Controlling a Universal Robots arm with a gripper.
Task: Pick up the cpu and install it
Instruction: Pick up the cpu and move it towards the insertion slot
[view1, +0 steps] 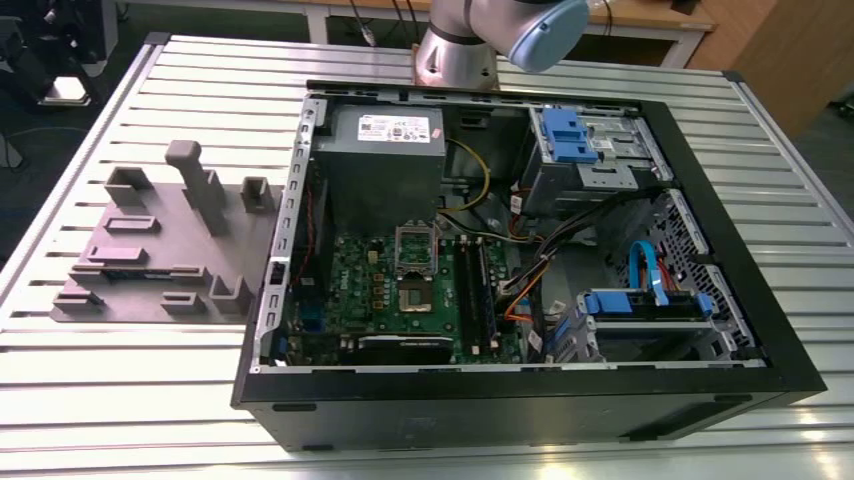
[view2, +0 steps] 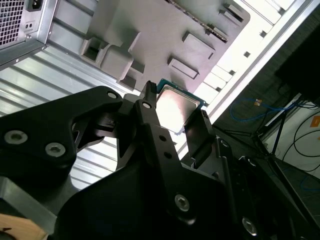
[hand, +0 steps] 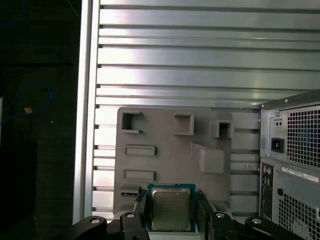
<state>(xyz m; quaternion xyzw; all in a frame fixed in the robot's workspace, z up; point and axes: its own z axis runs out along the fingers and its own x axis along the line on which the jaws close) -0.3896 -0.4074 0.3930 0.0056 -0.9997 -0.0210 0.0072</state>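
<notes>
Between the two black fingers (hand: 202, 212) of the hand (hand: 171, 216), the cpu (hand: 171, 207) is pinched by its opposite edges, with its silver top shown in the first wrist view. It is held in the air and is seen against the edge of the mauve-grey tray (hand: 170, 150). The tray is laid on the slatted desk (hand: 200, 65), beside the open computer case (view1: 534, 250).

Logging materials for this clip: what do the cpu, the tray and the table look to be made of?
The cpu: silver metal lid with a soft sheen, green board rim. The tray: matte mauve-grey plastic, apparently moulded, no glare. The table: slatted bare metal, likely aluminium, streaked with reflections.
</notes>
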